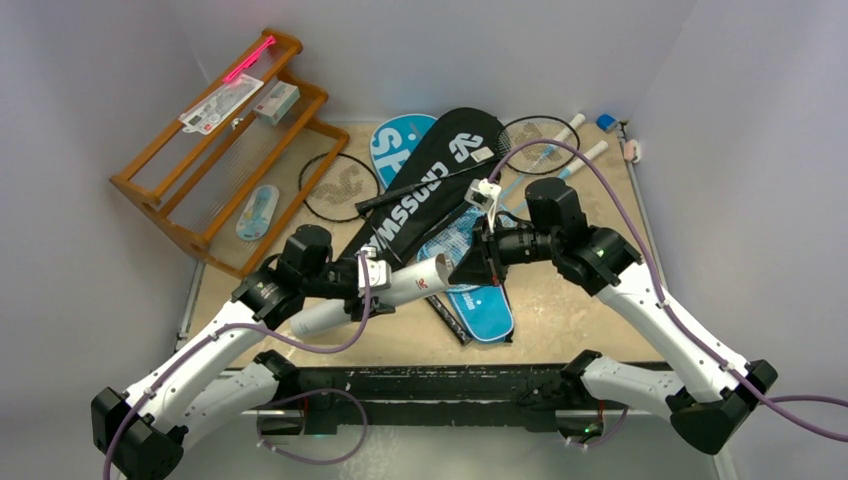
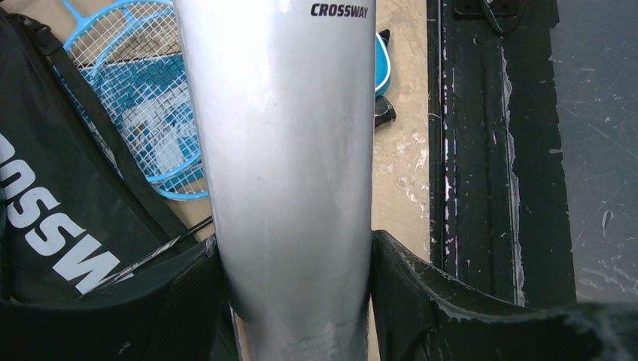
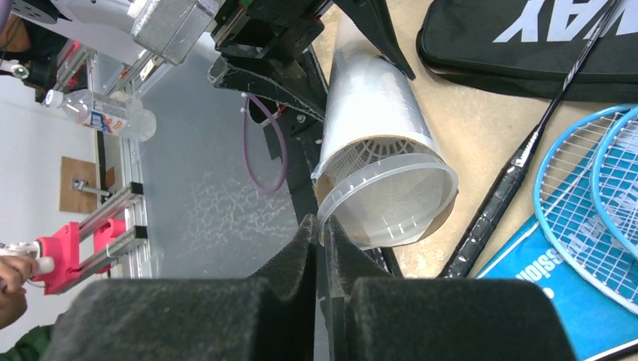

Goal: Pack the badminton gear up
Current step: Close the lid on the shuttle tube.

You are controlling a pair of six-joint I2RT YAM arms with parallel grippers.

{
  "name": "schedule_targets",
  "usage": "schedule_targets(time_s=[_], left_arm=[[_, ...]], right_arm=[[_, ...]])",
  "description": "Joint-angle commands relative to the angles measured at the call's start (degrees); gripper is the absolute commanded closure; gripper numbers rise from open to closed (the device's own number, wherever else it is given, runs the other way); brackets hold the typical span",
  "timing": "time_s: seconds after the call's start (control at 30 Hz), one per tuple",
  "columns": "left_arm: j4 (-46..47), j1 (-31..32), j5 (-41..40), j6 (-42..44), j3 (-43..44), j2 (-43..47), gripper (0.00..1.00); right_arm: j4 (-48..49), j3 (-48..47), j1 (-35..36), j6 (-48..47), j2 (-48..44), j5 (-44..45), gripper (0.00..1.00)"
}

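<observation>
Tan table (image 1: 580, 320) seen from above, 2 robot arms at near edge. Wooden rack (image 1: 200, 160) sits tilted at back L. At ctr back, black CROSSWAY cover (image 1: 420, 190) lies diagonally over blue SPORT cover (image 1: 398, 142). Black racket (image 1: 340, 187) has its head just L of the covers, near the rack. Light-blue racket (image 1: 452, 238) lies w/ its head on blue fabric beside the black cover.

White tube (image 1: 380, 293) is held above the table in front of the covers, btwn both arms, tilted with its R end higher. L claw (image 2: 295, 301) clamps it across the body, one finger pressed on each side. At the tube's R end, a clear lid (image 3: 391, 203) sits tilted at the mouth. R claw (image 3: 321, 233) is pressed almost together, pinching the lid's rim. White lattice piece (image 3: 361, 158) shows inside the mouth.
</observation>
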State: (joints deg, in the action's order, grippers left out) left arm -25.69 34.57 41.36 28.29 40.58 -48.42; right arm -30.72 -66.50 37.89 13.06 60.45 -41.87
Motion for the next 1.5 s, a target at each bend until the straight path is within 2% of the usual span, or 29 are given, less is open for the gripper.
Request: schedule_targets(time_s=[0.0,0.13,0.2,0.3,0.4,0.57,0.63,0.8,0.97,1.2,1.47], left_arm=[[3.2,0.2,3.8,1.3,0.6,0.3,0.78],[3.2,0.2,4.9,1.4,0.6,0.3,0.78],[3.2,0.2,5.0,1.3,0.5,0.3,0.78],[3.1,0.2,5.3,1.3,0.6,0.0,0.78],[3.1,0.2,5.3,1.3,0.6,0.0,0.78],[3.1,0.2,5.8,1.3,0.6,0.1,0.78],[3.1,0.2,6.0,1.3,0.6,0.1,0.78],[3.3,0.2,6.9,1.3,0.6,0.5,0.78],[3.9,0.2,6.3,0.5,0.6,1.1,0.78],[4.2,0.2,5.9,0.0,0.6,1.8,0.79],[4.9,0.2,6.5,-0.2,0.5,2.8,0.79]], right_arm=[[0.0,0.1,0.3,0.4,1.1,-2.1,0.94],[0.1,0.0,0.3,0.4,1.9,-2.0,0.9],[0.4,-0.1,0.3,0.5,1.9,-2.0,0.82],[0.8,-0.3,0.3,0.8,2.0,-2.5,0.78],[1.0,-0.4,0.3,1.0,2.0,-2.7,0.62],[1.1,0.1,0.3,1.2,2.1,-2.4,0.48],[1.7,0.3,0.3,1.5,2.1,-2.3,0.46],[3.5,1.4,0.3,2.1,2.3,-3.0,0.48],[5.7,2.0,0.3,3.4,1.9,-3.1,0.61],[4.7,1.6,0.3,3.9,-0.9,3.0,0.7],[4.3,1.8,0.3,3.7,-1.0,5.3,0.77]])
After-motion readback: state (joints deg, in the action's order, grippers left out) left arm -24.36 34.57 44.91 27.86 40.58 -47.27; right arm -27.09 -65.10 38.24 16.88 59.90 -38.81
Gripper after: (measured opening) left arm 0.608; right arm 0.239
